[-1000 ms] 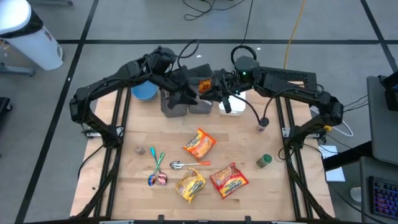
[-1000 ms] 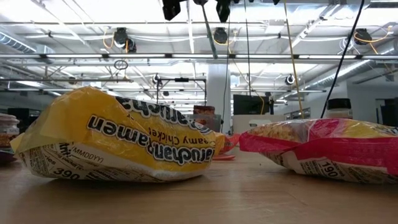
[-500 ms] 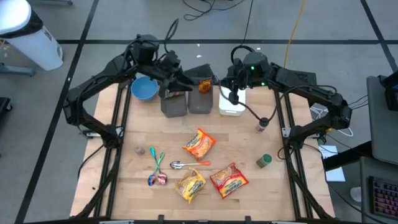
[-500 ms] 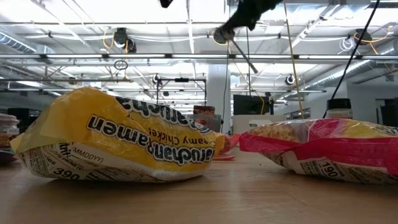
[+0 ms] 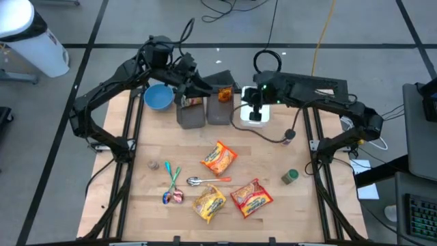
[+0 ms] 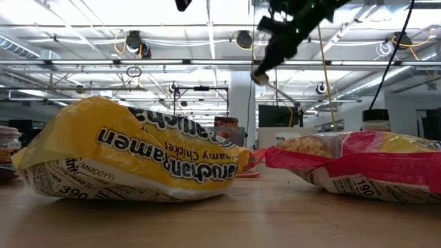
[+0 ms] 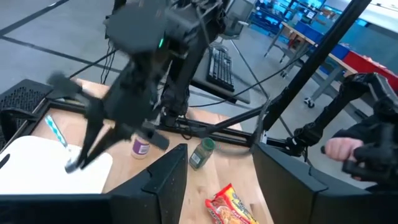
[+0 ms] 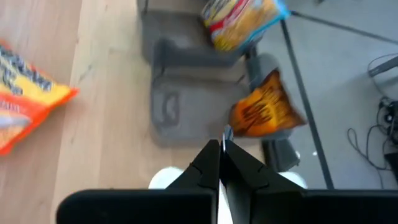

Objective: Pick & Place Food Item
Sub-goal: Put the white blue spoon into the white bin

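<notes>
- Right, the left gripper [image 5: 189,87] hangs high above the bins [image 5: 205,119], over the left-hand one. Its fingers stand apart with nothing between them.
- One snack pack [image 5: 194,102] sits in that bin under the gripper, and an orange pack [image 5: 224,95] stands in the bin beside it.
- The right gripper [image 5: 253,109] is pinched fully shut and holds a spoon with a blue-striped handle. It sits just beside the bins on their right, over a white box [image 5: 263,119].
- The likely next target is the ramen [image 5: 219,158], lying flat out in front of the bins, closest to them of the three packs left on the table.
- From either gripper it lies forward, away from the arm bases, and roughly level with the gap between them.
- The right gripper looks slightly nearer, but the left is the open one.
- The ramen's long axis runs slantwise to the bins' front edge, so I'd judge a wrist turn is needed before dropping across its narrow side.
</notes>
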`<state>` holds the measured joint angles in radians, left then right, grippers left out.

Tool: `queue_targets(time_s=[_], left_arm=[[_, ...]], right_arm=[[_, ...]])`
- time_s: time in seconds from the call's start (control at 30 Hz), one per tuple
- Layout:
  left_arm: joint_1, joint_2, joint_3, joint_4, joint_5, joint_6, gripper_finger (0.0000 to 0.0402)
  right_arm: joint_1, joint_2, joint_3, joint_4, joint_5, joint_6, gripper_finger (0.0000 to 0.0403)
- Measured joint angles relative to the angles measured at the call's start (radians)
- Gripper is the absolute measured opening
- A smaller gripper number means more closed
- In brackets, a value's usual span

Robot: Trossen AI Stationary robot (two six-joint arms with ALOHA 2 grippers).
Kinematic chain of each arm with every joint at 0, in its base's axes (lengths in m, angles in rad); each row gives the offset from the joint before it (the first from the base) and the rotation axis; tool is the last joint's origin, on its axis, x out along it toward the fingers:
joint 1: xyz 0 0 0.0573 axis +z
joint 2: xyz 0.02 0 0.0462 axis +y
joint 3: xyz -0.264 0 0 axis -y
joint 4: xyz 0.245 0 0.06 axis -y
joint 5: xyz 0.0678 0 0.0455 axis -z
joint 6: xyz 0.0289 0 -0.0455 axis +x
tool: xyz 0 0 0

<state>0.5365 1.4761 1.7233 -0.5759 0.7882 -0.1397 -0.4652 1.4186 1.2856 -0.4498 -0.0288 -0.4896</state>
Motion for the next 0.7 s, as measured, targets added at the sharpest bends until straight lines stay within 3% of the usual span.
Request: queue_targets(time_s=[0.37,0.7], left_arm=[[0.000,0.000,0.000,-0.001,-0.012,0.005,0.0187],[0.000,0.001,0.000,-0.001,-0.062,0.002,0.0186]], right_arm=[[0.000,0.000,-0.258,0.156,0.001,-0.062,0.0000],[0.010,-0.001,-0.323,0.137,-0.027,-0.281,0.0000]])
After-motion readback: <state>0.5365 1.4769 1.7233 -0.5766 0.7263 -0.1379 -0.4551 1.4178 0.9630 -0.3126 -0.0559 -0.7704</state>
